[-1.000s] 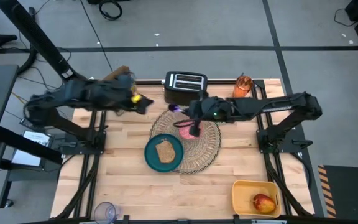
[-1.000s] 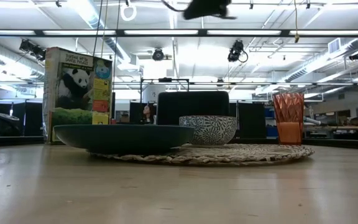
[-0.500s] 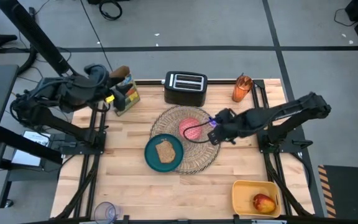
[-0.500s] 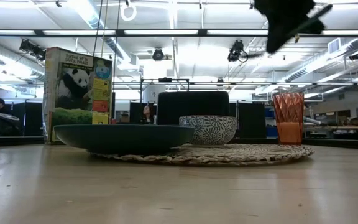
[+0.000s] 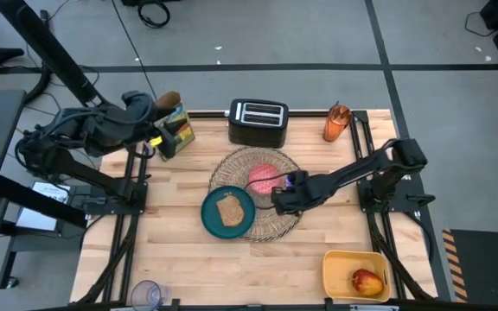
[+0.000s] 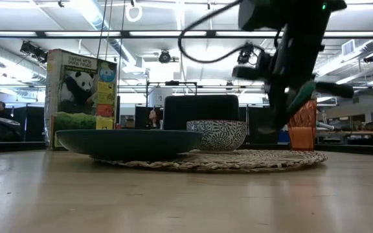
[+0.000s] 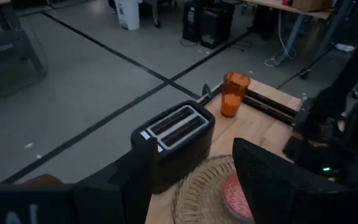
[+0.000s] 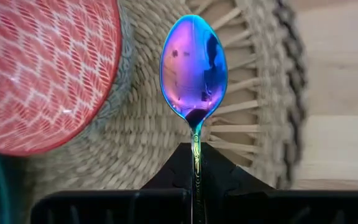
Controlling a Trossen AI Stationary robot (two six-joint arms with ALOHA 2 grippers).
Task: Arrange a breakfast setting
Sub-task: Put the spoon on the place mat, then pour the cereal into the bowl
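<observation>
The woven placemat (image 5: 294, 216) holds the teal plate (image 5: 211, 221) with the toast (image 5: 229, 209), and the pink bowl (image 5: 262, 175) at its far side. My right gripper (image 5: 282, 199) hangs over the right part of the mat, to the right of the bowl. It is shut on the spoon (image 8: 193, 68), whose shiny bowl sticks out ahead of the fingers. The orange cup (image 5: 337, 123) stands at the far right, and the apple (image 5: 367, 281) lies in a yellow tray. My left gripper (image 7: 197, 186) is open and empty at the far left, by the panda box. My right gripper pinches the spoon's thin handle (image 8: 195, 152) between its two shut fingers. The spoon lies along the fingers, its bowl end (image 8: 193, 56) pointing forward. The gripper comes from above, pointing down, as the low view (image 6: 283, 97) shows. The spoon is held over the mat beside the pink bowl (image 8: 42, 68).
A black toaster (image 5: 257, 121) stands at the far edge behind the mat. The panda box (image 5: 175, 131) is at the far left and the yellow tray (image 5: 340, 263) at the near right. A clear cup (image 5: 148, 294) sits at the near left edge.
My right gripper has carried the spoon from above the pink bowl's far side toward the right, then down and toward the near edge, to low over the mat beside the bowl. My left arm has drawn back toward the table's left edge and then stayed still.
</observation>
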